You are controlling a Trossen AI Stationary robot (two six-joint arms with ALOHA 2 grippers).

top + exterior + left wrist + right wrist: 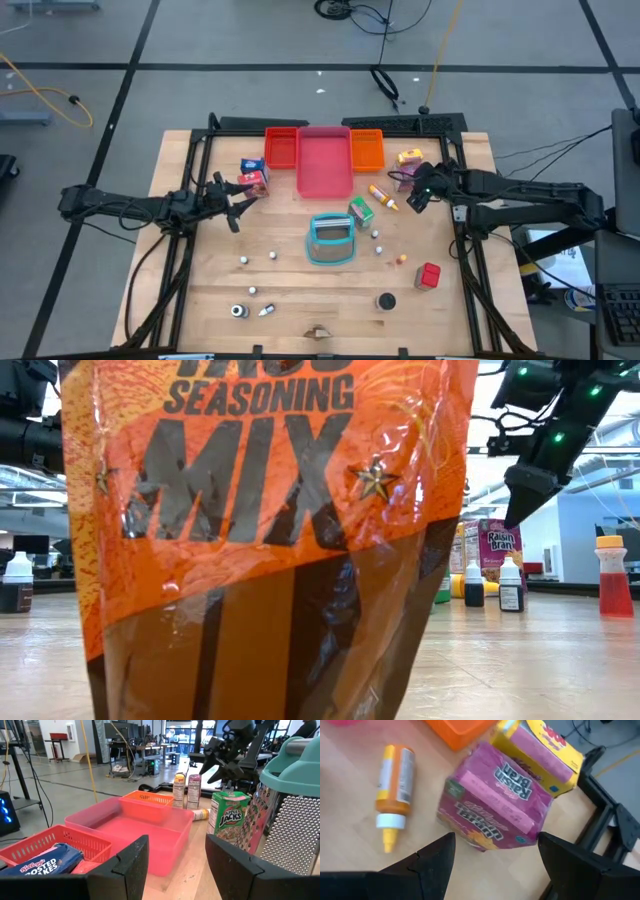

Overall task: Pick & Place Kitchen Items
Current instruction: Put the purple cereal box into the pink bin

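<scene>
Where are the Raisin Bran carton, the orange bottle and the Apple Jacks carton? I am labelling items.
Raisin Bran carton (495,802), right wrist view, its pink printed face.
Orange bottle (395,782), right wrist view, its labelled body.
Apple Jacks carton (227,817), left wrist view, its green front.

An orange pouch (270,510) close against the low camera reads "SEASONING MIX" in big dark letters, with a cut-off word above it, and a pink carton (497,550) far behind it shows "Raisin Bran". In the left wrist view, a green carton (230,817) carries "APPLE JACKS", and a blue carton (42,865) lying beside the red tray (60,840) reads "Kellogg's" and "FROSTED FLAKES", partly hidden. The right wrist view shows "Raisin Bran" printed at a slant on the magenta carton (495,802); the print on the yellow carton (545,745) behind it cannot be read.
</scene>
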